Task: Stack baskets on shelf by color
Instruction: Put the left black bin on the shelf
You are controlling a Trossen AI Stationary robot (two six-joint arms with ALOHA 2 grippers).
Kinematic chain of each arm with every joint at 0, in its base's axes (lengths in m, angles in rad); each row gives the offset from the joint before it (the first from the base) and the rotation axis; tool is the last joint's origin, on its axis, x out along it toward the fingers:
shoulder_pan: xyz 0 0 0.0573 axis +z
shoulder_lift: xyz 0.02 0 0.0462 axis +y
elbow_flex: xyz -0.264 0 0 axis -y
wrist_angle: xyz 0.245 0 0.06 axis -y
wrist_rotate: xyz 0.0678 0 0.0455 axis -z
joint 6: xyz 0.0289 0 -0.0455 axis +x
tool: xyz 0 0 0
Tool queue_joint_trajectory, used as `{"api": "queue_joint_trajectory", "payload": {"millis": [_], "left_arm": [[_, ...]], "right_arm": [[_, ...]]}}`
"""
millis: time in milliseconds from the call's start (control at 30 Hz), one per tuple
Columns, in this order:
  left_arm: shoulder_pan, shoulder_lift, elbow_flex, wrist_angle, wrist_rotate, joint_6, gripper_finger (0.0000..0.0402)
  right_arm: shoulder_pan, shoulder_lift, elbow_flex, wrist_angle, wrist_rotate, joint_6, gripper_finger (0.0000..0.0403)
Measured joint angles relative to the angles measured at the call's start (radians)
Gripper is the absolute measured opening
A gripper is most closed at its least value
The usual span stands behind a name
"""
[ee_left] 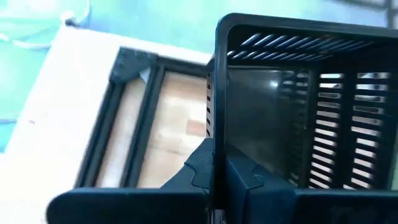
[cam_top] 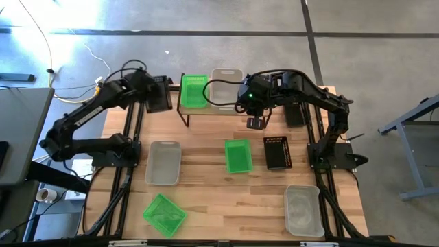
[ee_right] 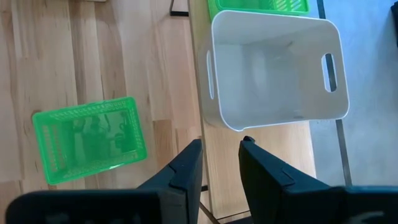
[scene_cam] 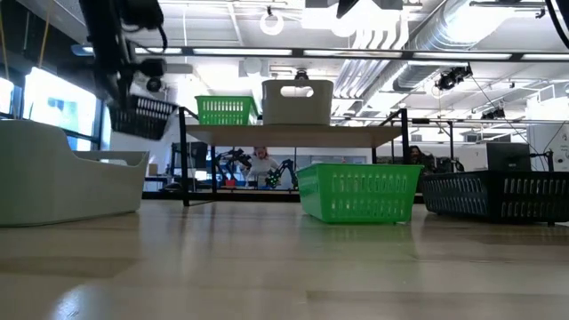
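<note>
While you looked straight down, your left gripper [cam_top: 159, 95] sat at the upper left of the frame, clamped on a black basket [cam_top: 160, 100] just left of the shelf [cam_top: 212, 110]. On the shelf stood a green basket [cam_top: 193, 90] and a white bin [cam_top: 225, 88] side by side. Your right gripper [cam_top: 255, 123] hung just below the shelf's right end, fingers parted and holding nothing. On the table [cam_top: 206, 199] lay a grey basket [cam_top: 163, 162], two more green ones, another black one and a clear one at lower right.

From table height, the black basket [scene_cam: 142, 116] hung tilted at the upper left, clear of the shelf [scene_cam: 293, 135], which showed a pale plank on thin black legs.

At your left wrist, the fingers [ee_left: 239, 180] pinched one thin slotted wall of the black basket [ee_left: 298, 106]. My worry was that a grip on one rim lets the light plastic swing or slip, and a tilted basket could catch the shelf edge or knock the green one.

At your right wrist, the open fingers [ee_right: 186, 171] pointed at the white bin [ee_right: 273, 68], smooth-walled with slot handles, and a perforated green basket [ee_right: 87, 146] lay on the table.
</note>
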Motion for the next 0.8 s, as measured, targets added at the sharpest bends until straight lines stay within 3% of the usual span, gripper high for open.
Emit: {"api": "queue_joint_trajectory", "payload": {"millis": [233,400,800], "left_arm": [[0.000,-0.069,0.134,-0.003,-0.028,0.089,0.0001],[-0.025,-0.086,0.232,-0.003,0.045,0.131,0.0001],[-0.279,-0.082,0.345,-0.003,0.097,0.110,0.0000]], "right_arm": [[0.006,0.000,0.000,0.000,0.000,0.073,0.0092],[0.039,0.000,0.000,0.000,0.000,0.093,0.0092],[0.179,0.000,0.000,0.000,0.000,0.287,0.0092]]}}
